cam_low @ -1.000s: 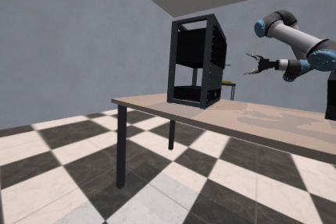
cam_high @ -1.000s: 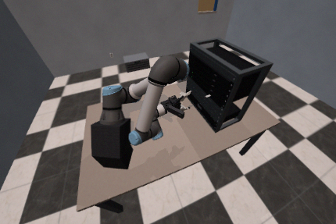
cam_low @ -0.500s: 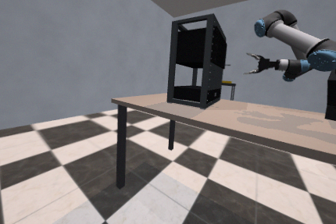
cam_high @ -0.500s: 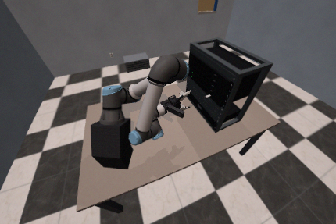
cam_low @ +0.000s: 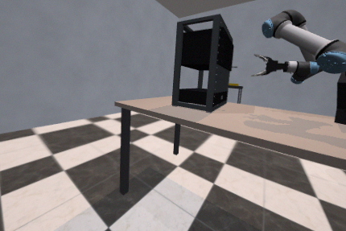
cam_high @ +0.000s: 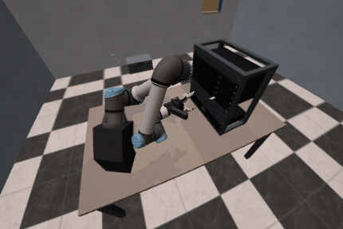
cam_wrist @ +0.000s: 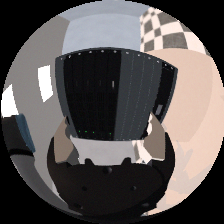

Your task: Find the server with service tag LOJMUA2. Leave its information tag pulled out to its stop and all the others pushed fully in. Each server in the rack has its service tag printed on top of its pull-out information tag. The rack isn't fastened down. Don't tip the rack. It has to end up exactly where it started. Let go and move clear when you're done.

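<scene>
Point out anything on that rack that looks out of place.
One small light tag juts out from the rack front while the other slots look flush. It shows as a stub in the exterior view too. The open end effector hangs apart from it. The rack stands upright.
</scene>
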`<state>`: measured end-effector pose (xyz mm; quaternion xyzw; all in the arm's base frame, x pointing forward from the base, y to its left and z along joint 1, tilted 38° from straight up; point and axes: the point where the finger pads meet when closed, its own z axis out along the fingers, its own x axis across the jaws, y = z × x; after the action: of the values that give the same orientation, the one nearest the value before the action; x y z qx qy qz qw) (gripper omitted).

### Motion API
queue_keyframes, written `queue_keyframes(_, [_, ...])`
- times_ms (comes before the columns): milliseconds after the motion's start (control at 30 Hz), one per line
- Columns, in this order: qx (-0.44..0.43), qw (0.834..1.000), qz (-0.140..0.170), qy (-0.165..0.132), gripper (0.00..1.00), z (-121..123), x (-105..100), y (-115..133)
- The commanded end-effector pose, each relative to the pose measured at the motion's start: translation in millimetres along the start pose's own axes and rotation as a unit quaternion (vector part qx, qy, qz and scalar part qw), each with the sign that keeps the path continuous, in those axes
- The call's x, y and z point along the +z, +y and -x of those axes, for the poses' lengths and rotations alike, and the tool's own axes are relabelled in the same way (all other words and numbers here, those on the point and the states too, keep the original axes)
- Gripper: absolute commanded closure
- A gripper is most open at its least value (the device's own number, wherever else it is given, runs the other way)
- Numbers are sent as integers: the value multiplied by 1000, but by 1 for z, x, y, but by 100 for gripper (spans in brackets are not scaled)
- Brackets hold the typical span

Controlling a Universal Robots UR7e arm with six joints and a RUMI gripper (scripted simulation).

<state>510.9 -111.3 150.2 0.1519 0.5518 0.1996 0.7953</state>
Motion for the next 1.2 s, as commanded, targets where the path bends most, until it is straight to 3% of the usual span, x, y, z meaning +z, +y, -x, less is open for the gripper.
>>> queue_keyframes(0, [-5, 1000, 3, -2, 0, 2, 0, 2])
queue_keyframes(1167, [-34, 999, 25, -16, 0, 9, -1, 17])
